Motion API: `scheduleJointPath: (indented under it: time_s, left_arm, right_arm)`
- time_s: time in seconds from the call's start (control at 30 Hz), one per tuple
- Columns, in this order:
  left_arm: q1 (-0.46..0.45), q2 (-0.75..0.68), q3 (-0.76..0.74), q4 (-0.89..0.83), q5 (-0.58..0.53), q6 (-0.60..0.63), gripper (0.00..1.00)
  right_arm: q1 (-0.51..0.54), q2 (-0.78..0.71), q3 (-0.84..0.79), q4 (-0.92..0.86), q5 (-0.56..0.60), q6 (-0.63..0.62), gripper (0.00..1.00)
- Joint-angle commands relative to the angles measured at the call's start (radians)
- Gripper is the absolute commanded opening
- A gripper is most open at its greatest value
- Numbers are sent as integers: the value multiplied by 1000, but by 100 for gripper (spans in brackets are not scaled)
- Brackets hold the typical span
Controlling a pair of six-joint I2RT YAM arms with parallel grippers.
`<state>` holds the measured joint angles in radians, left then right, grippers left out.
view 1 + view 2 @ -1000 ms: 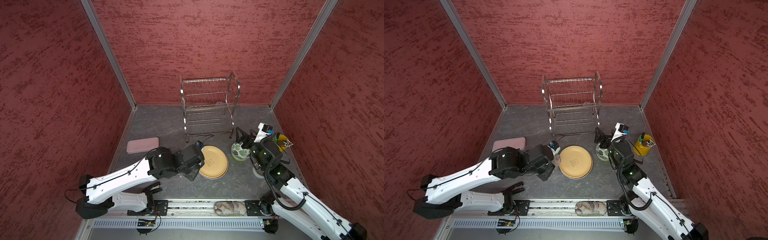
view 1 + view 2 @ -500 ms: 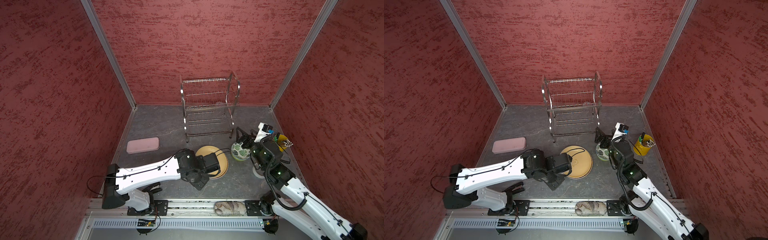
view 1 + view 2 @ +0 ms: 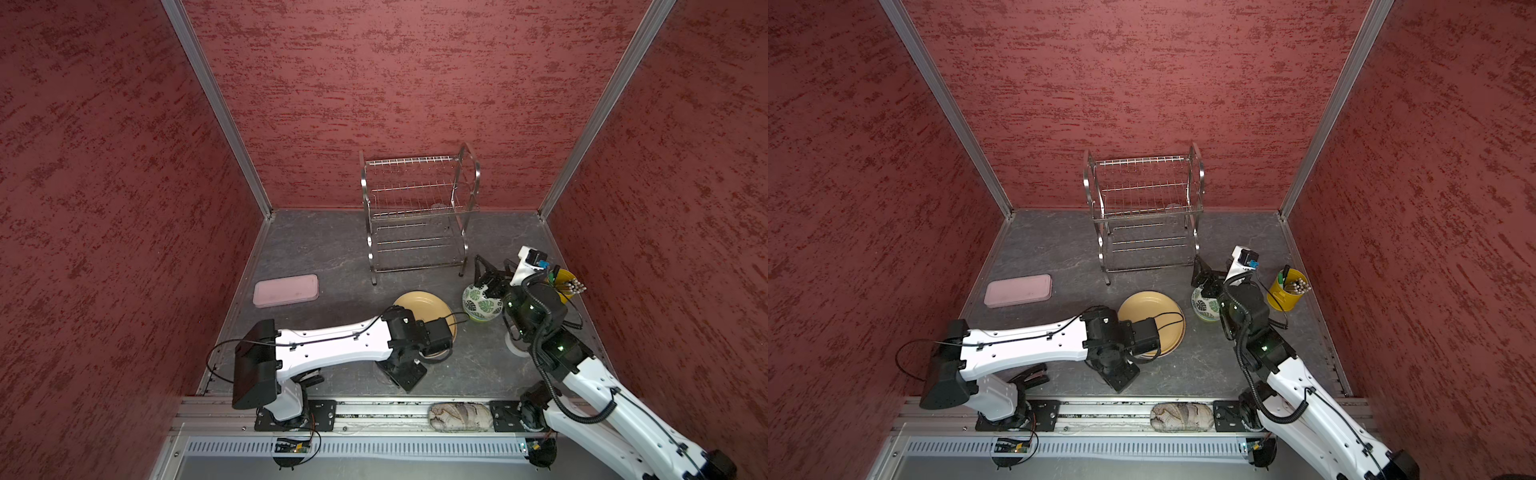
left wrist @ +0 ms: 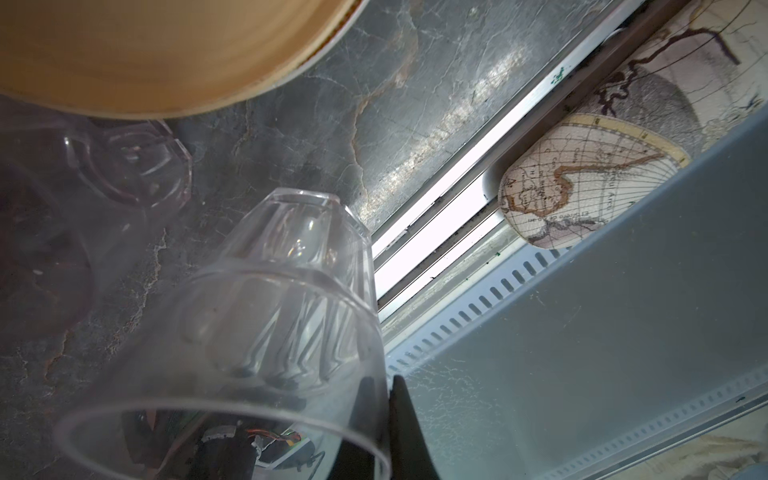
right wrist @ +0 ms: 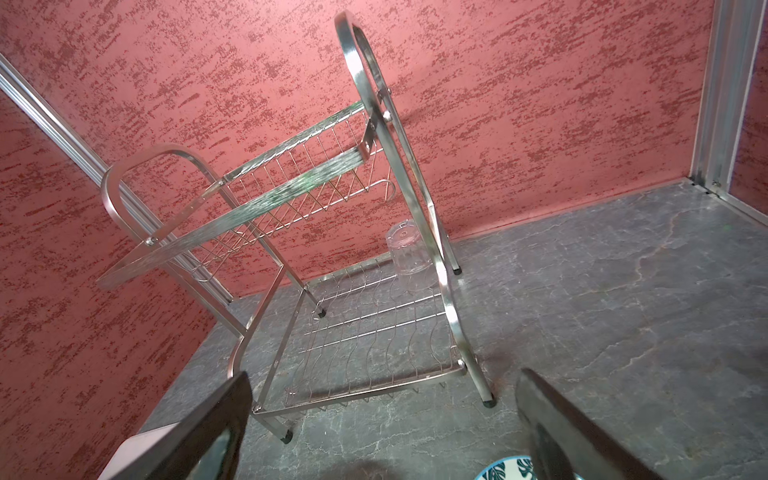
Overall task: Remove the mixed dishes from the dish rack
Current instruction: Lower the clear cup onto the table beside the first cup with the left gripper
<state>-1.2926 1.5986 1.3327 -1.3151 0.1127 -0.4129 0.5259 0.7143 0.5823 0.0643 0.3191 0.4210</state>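
Pinching the rim of a clear tumbler [image 4: 282, 291], the left end effector [image 4: 383, 395] holds it tilted over the bench [image 4: 415, 104], just beside the tan plate [image 4: 145, 54]. The right end effector [image 3: 489, 271] hangs spread wide over the leaf bowl [image 3: 482, 305], facing the dish rack [image 3: 415, 214], where a second tumbler [image 5: 406, 249] stands upside down.

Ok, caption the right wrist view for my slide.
Open right pincer faces the dish rack, one upside-down glass inside.
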Motion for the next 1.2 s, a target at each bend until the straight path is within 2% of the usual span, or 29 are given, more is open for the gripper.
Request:
scheduleJointPath:
  time_s: [0.0, 0.3, 0.4, 0.77, 0.8, 0.87, 0.9, 1.07, 1.17]
  left_arm:
    - [-4, 32, -1, 10, 8, 32, 1]
    - [12, 127, 0, 22, -15, 82, 2]
    - [15, 148, 3, 24, -11, 99, 8]
    - [75, 136, -9, 66, -33, 126, 9]
    - [80, 136, -7, 66, -32, 129, 10]
    - [85, 136, -2, 69, -34, 136, 20]
    - [88, 137, 0, 71, -31, 139, 23]
    - [91, 142, 14, 65, -38, 146, 31]
    - [93, 120, 30, 60, -61, 138, 31]
  right_arm:
    - [-7, -15, 0, -9, 26, -7, 99]
    - [-7, -37, -9, -21, 66, -28, 99]
    - [-7, -38, -9, -23, 69, -33, 99]
    - [-7, -39, -22, -19, 84, -27, 99]
    - [-7, -41, -22, -21, 86, -29, 99]
    - [-9, -44, -23, -23, 91, -30, 99]
    - [-10, -45, -24, -24, 93, -31, 99]
    - [-10, -42, -27, -23, 98, -33, 99]
    - [-9, -39, -25, -21, 97, -36, 99]
